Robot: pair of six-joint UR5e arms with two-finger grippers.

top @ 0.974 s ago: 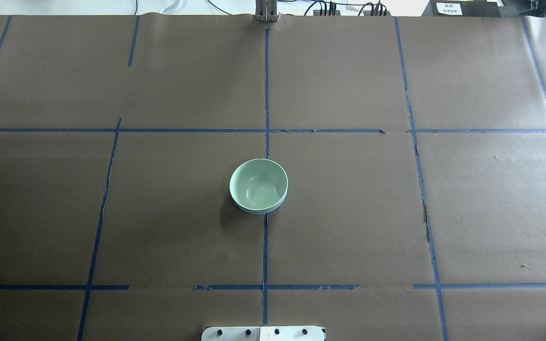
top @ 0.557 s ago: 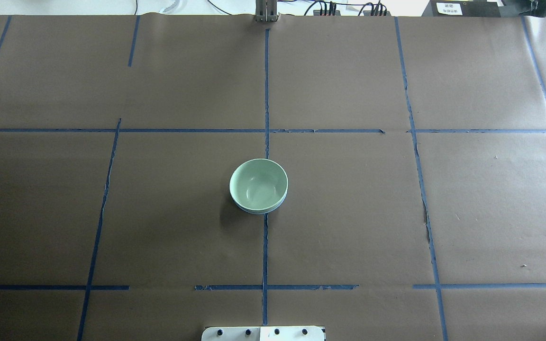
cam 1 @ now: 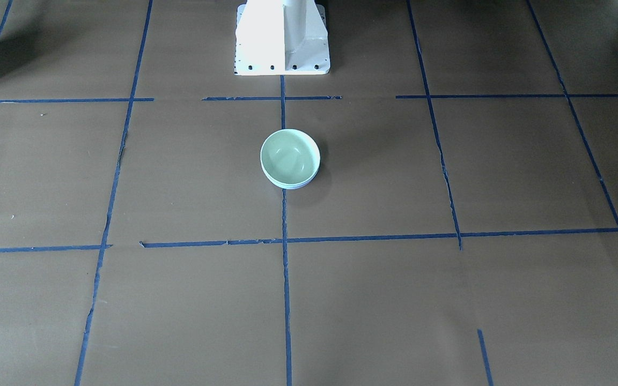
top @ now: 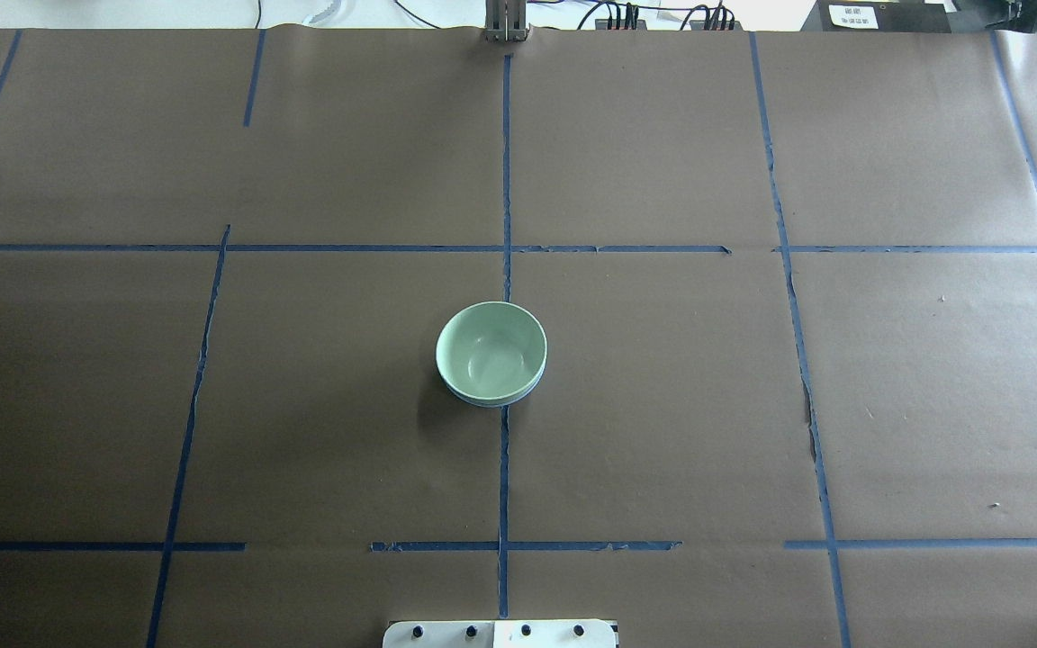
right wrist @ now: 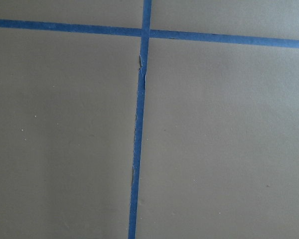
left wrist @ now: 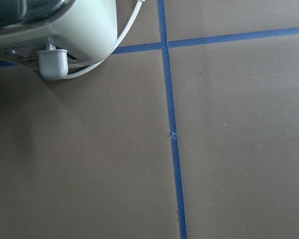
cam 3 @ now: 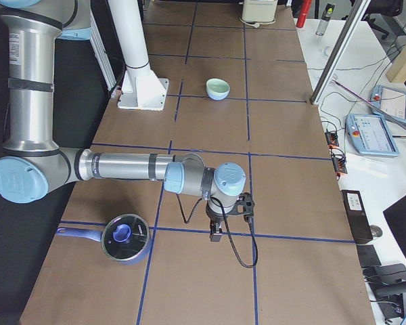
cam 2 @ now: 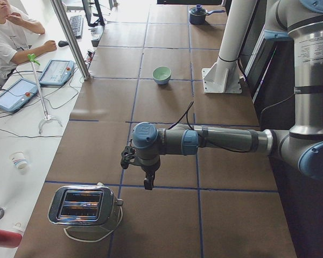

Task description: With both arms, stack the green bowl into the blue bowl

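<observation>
Green bowl (top: 491,351) inside blue bowl (top: 493,402): stacking judged done

Spread across the whole scene: paper-covered table (top: 752,405), ruled with blue tape. Stretched low over its opposite ends, well apart from the bowls: left arm (cam 2: 226,141) near the toaster (cam 2: 85,207), right arm (cam 3: 122,166) near the lidded blue saucepan (cam 3: 125,238). At the table's middle, on the central tape line in front of the white pedestal (cam 1: 282,37): green bowl upright, seated in the blue one, with only a thin blue rim showing beneath. Pointing down at bare paper, touching nothing: left gripper (cam 2: 148,184) and right gripper (cam 3: 216,235). Seen only from the side views, so cannot tell whether wide or narrow; holding neither bowl. Judged the closing step, with the nest apparently sitting level. Calls for no further grasp, only for keeping both arms off the stack.
</observation>
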